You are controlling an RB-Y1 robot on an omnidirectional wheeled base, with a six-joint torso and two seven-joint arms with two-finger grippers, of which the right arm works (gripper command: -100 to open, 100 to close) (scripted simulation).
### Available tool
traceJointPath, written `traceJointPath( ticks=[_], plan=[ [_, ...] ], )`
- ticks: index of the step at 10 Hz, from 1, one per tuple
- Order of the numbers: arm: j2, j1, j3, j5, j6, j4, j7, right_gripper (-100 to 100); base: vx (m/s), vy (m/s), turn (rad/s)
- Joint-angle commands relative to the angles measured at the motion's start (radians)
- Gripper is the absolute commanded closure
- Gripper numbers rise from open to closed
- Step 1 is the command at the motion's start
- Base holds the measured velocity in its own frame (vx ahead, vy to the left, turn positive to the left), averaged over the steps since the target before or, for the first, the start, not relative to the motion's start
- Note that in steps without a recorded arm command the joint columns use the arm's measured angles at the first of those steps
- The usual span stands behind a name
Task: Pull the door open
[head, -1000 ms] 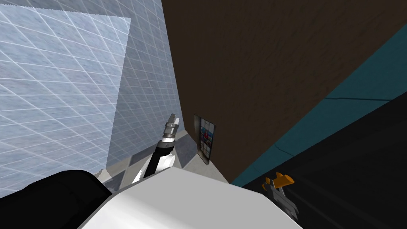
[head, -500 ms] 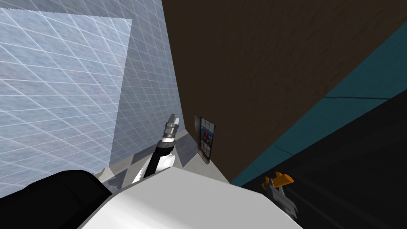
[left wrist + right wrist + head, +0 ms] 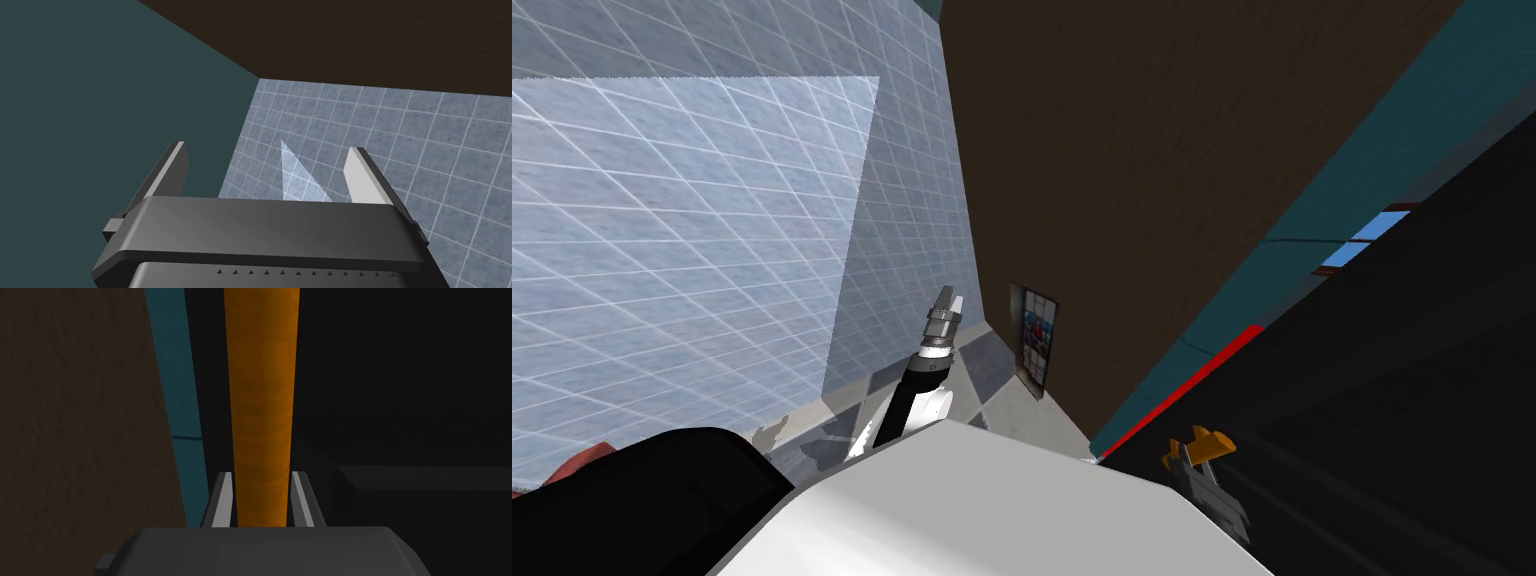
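Now the right end effector [image 3: 261, 474] presses its two fingers on the one orange handle [image 3: 260, 388] of the dark door [image 3: 390, 388], beside one teal frame [image 3: 175, 388]; the left end effector [image 3: 266, 148] has its two fingers wide apart.

A tiled room in a home: blue-grey wall tiles [image 3: 692, 250], patterned floor tiles [image 3: 982, 368], a framed picture [image 3: 1035, 338] on brown panelling [image 3: 1162, 150].

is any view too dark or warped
Head view: rolled and wide-angled, the grid on the tiled wall splays, the door is almost black. Right wrist view: dim, the orange handle in the shut right gripper is brightest. Left wrist view: evenly lit, a pale triangle on the tiles past the open left gripper.
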Motion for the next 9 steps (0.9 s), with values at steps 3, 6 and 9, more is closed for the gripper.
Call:
traceJointPath(
  ticks=[3,6,9],
  plan=[
    [-0.010,0.002,0.030,0.019,-0.007,-0.002,-0.019,100,-0.188,0.007,0.050],
    [-0.027,0.016,0.080,0.054,-0.025,-0.020,-0.037,100,-0.228,-0.016,0.070],
    [-0.047,0.028,0.128,0.087,-0.045,-0.039,-0.054,100,-0.246,0.008,0.053]
  ],
)
